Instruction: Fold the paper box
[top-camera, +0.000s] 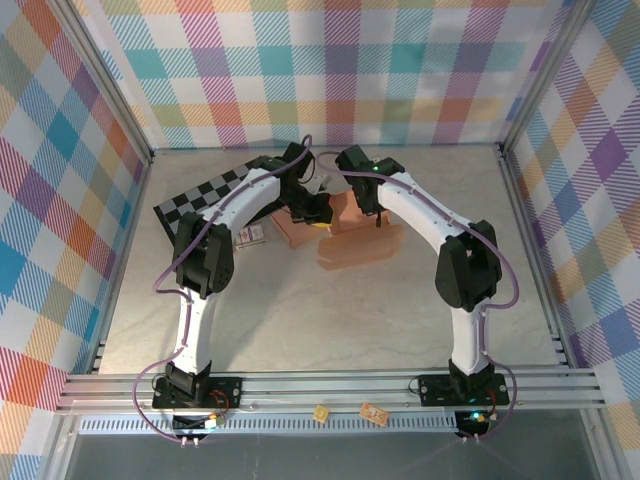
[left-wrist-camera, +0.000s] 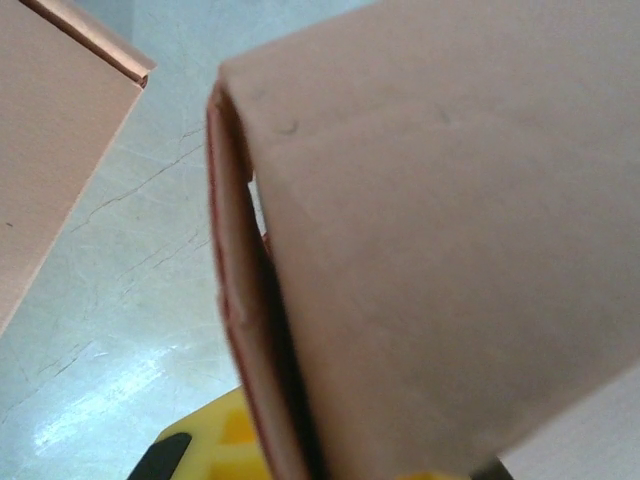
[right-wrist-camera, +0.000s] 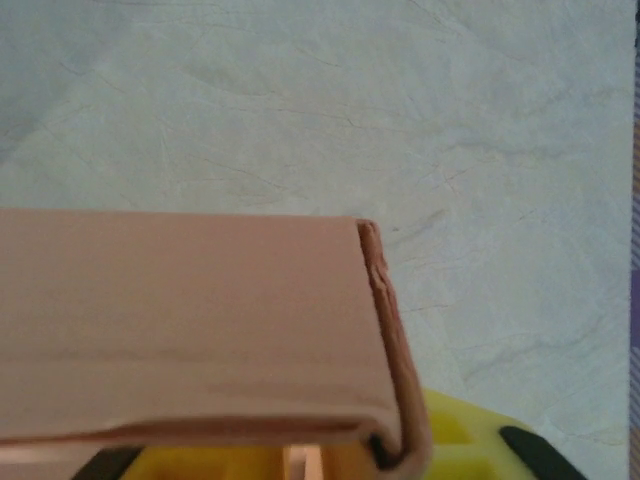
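Paper box (top-camera: 360, 248): brown card, part-formed, held up over the far middle of the tabletop (top-camera: 300, 320) between the two claws. One wide flap sticks out toward the near side.
Left claw (top-camera: 312, 210): closed tight, pinching a doubled wall of the box. In the left wrist view the two layers run down beside its yellow finger (left-wrist-camera: 215, 445).
Right claw (top-camera: 365, 205): at the box's right part, with a folded flap edge curling down beside a yellow finger (right-wrist-camera: 460, 440). I cannot tell whether the jaws grip the card or stand slightly apart.
Step in hand: probably turning a side flap over and seating it against the wall.
Doing it well: the left claw should anchor the wall upright while the right presses along the crease, not mid-panel, so the card bends where it is scored and does not buckle. Move slowly, with the base held steady.
Material: thin matte card, pinkish-brown, with a darker raw edge. It looks stiff across the panels and springy at the folds, so it is likely to reopen if let go early.
Shapes: flat rectangular panels, sharp corners, one rounded fold at the flap.
Tabletop surface: pale, veined, faintly glossy, probably slippery.
Nearby: a checkerboard (top-camera: 205, 195) at the far left, apart from the box.
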